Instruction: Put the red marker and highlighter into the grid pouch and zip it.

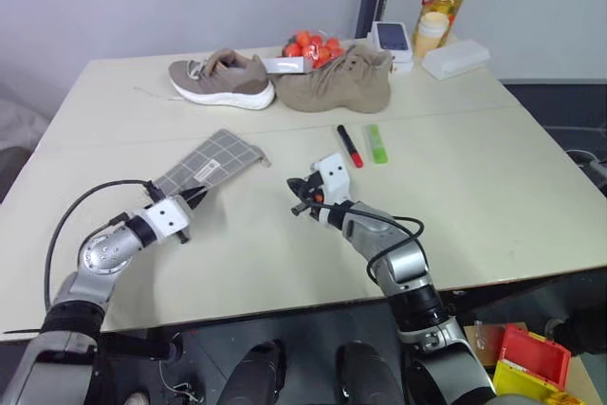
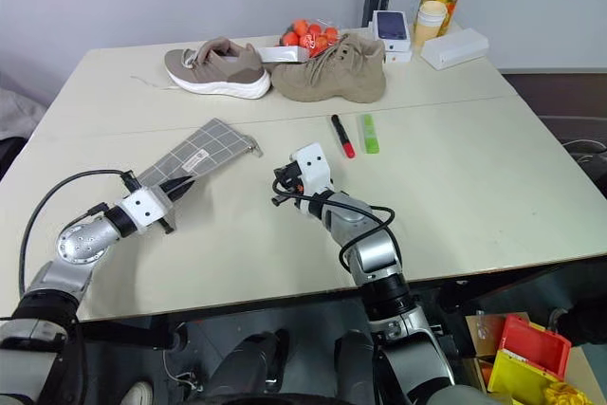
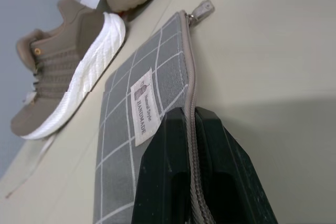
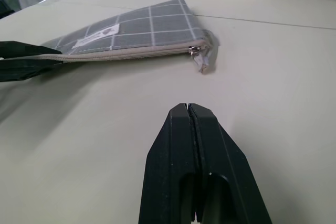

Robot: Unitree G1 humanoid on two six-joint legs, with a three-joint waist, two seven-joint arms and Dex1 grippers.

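On the table [image 1: 493,187], left of centre, the grid pouch [image 1: 211,162] is lifted at its near end, pinched along the zipper edge by the left gripper [image 1: 196,195], whose fingers [image 3: 173,166] are clamped on the zipper seam. Its zipper pull [image 4: 202,59] is seen at the far corner, zip closed. The right gripper [image 1: 298,198] is held fully closed and empty, just right of the pouch. Further back, the red marker [image 1: 349,145] and highlighter [image 1: 377,143] are laid side by side, near the shoes [image 1: 285,81].
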